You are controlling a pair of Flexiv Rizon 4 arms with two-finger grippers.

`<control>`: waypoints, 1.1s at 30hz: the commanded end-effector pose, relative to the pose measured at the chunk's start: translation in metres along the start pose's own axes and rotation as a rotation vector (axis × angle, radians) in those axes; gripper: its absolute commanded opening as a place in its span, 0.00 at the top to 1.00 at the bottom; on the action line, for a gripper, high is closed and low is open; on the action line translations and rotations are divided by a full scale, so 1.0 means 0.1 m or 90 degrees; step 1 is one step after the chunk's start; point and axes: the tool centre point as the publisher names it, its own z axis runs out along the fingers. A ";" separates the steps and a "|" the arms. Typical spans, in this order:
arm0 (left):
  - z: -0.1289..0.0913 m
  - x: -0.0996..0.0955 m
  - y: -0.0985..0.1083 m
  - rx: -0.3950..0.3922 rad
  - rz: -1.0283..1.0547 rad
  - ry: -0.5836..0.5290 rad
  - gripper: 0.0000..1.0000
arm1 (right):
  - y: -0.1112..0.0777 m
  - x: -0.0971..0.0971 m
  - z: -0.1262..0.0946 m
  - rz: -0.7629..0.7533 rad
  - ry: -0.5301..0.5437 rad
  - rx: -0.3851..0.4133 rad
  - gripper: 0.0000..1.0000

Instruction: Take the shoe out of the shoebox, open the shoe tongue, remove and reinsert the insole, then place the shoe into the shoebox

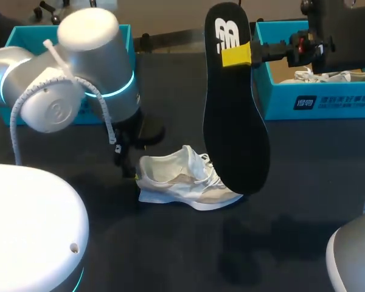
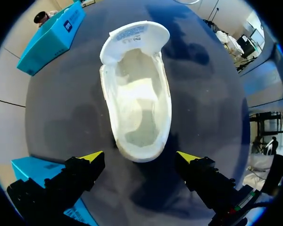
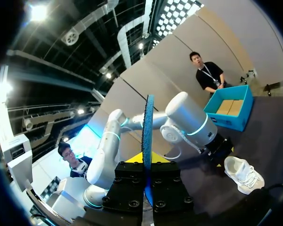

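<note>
Left of centre: left gripper [image 2: 140,156] spread wide, yellow tips either side of the heel of the white low-top sneaker [image 1: 182,182], not touching. Sneaker on the dark table [image 1: 170,255], lower middle, heel leftward, toe rightward. Right of centre: long black foam insole [image 1: 234,121] clamped edgewise in right gripper [image 1: 236,55], hanging upright, lower end over the toe. Shoe mouth probably down and left of that end.

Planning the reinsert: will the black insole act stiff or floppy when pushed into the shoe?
Probably semi-stiff: the insole, pinched near one end by the right jaws, hangs almost straight. Likely light: edge-on in the right wrist view it looks thin. It could buckle if its tip catches the collar of the shoe.
</note>
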 end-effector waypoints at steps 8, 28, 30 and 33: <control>-0.09 0.03 0.00 -0.012 0.007 0.003 0.00 | 0.02 0.00 0.03 0.002 -0.001 0.001 1.00; -0.25 -0.01 -0.41 0.038 0.031 -0.009 0.00 | 0.02 0.00 0.03 0.002 -0.001 0.001 1.00; -0.23 -0.02 -0.48 0.038 0.032 -0.010 0.00 | 0.02 0.00 0.03 0.002 -0.001 0.001 1.00; -0.20 -0.05 -0.58 0.037 0.035 -0.012 0.00 | 0.02 0.00 0.03 0.002 -0.001 0.001 1.00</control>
